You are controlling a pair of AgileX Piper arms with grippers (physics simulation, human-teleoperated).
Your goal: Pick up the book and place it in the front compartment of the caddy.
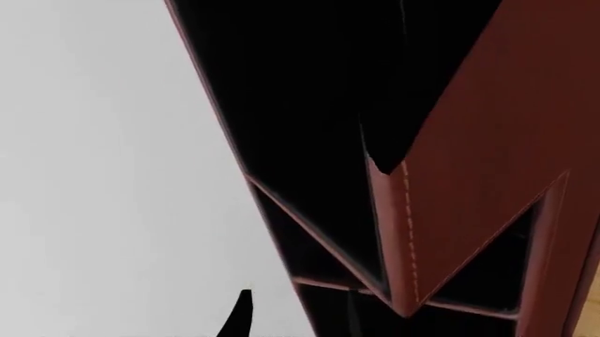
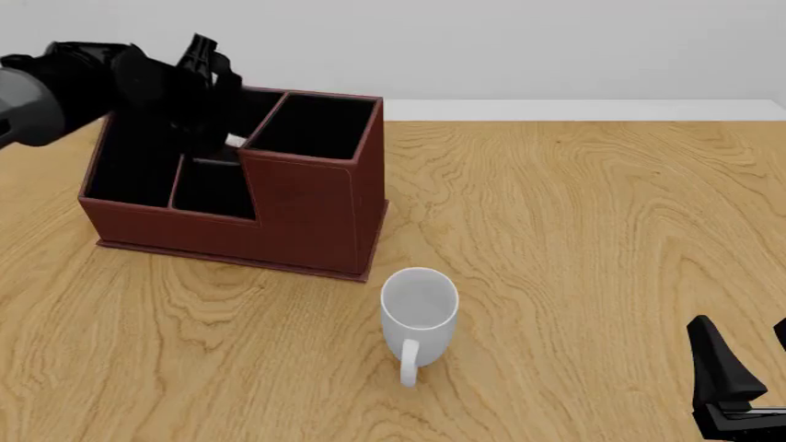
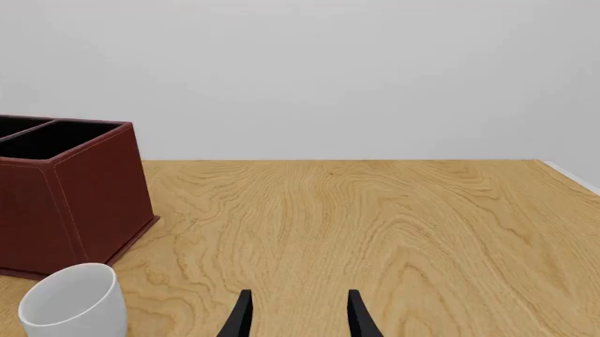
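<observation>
a wide wooden desk [image 2: 590, 230] with strong grain fills the front view, ending at a pale wall.

on the left half of the desk stands the caddy [image 2: 313, 216], a large reddish-brown box with black-lined sections of stepped heights. its tallest section is at the right; lower sections lie to the left. the left wrist view looks close into its dark sections and stitched dividers [image 1: 408, 232].

the left arm [image 2: 74, 87], grey and black, reaches in from the left edge over the caddy. the left claw [image 2: 212, 110] hangs above the lower sections, and whether it is spread or pinching cannot be told. a small white-edged shape just beneath it, at the inner divider, may be the book [image 2: 234, 141]; it is too hidden to be sure which section it is in.

a white mug [image 2: 418, 313] stands upright just in front of the caddy's right corner, handle toward the camera.

the right claw [image 3: 298, 317] rests low at the desk's near right corner, well apart from the mug, its fingers spread and holding nothing.
</observation>
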